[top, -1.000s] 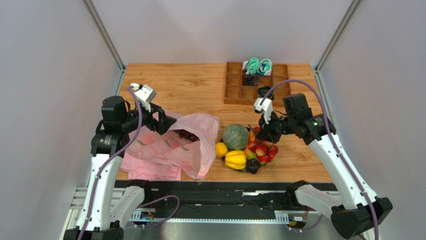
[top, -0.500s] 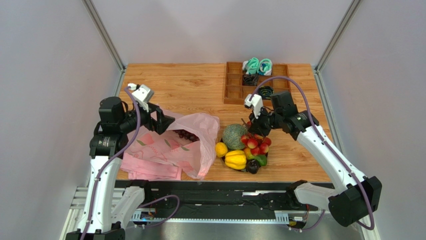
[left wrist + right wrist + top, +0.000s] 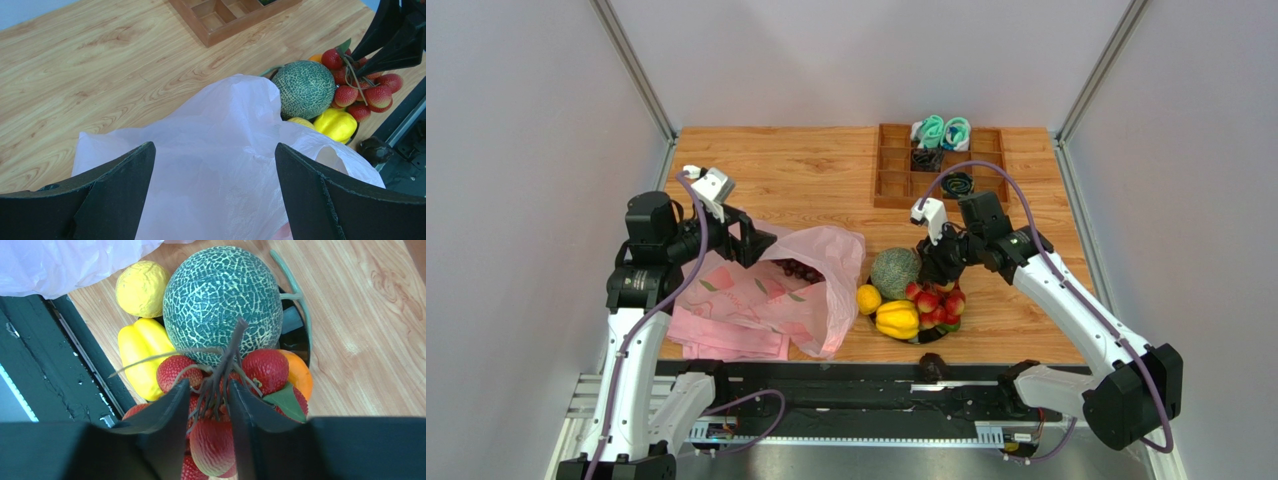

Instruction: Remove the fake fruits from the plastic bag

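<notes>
The right gripper (image 3: 208,390) has its fingers slightly parted, with the stems of the red berries (image 3: 172,371) loose in the gap and the netted melon (image 3: 222,300) at its 9 o'clock. The left gripper (image 3: 751,243), wide open and empty, hovers at the 10 o'clock edge of the pink plastic bag (image 3: 826,285), which has dark grapes (image 3: 798,268) in its mouth.

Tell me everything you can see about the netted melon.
The melon is a round, plastic-looking ball, grey-green with a pale raised net. It sits upright in the fruit pile just right of the plastic bag. The lemon and yellow lobed piece are beside it, and the red berries lie against its right side.
</notes>
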`<state>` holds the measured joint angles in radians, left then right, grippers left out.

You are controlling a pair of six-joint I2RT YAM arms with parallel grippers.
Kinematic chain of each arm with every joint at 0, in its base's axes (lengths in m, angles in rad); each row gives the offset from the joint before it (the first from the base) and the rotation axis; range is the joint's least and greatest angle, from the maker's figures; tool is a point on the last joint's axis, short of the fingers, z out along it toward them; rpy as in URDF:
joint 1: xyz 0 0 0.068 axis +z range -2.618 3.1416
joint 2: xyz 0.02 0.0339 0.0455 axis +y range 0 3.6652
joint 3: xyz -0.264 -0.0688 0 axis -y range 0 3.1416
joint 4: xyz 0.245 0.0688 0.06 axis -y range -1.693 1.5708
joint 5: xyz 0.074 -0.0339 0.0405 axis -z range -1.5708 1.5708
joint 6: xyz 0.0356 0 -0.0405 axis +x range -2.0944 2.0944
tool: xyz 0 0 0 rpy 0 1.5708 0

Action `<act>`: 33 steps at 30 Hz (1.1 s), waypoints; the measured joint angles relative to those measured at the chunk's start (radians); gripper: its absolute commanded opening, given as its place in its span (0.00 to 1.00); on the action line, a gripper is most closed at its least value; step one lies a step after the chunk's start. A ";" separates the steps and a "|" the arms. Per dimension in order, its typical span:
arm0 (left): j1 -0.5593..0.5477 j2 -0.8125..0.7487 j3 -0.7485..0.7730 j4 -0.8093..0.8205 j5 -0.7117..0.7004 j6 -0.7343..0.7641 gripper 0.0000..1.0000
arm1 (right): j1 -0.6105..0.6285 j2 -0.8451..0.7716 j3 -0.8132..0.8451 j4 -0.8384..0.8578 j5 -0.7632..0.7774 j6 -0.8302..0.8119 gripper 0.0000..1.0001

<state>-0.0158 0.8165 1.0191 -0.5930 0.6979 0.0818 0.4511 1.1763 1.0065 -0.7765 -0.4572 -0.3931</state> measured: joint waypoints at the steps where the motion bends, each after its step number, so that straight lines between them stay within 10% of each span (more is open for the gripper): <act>1: 0.000 0.001 0.000 0.001 0.001 -0.002 0.98 | 0.000 0.000 0.000 0.004 0.004 0.001 0.50; 10: 0.000 0.006 0.000 0.006 0.001 -0.006 0.98 | 0.000 0.000 0.011 -0.001 0.056 0.001 0.75; 12: 0.000 0.006 0.000 0.007 0.001 -0.006 0.98 | 0.000 -0.002 0.031 -0.020 0.066 -0.001 1.00; 20: 0.000 0.007 0.000 0.009 0.009 -0.010 0.98 | 0.051 -0.163 0.069 -0.133 0.028 -0.122 1.00; 33: 0.000 -0.070 -0.007 0.011 0.042 -0.037 0.98 | 0.603 -0.299 -0.318 -0.342 0.064 -0.398 0.98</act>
<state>-0.0158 0.7464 1.0119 -0.5816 0.7395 0.0444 1.0542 0.8768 0.6884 -1.1187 -0.3931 -0.7910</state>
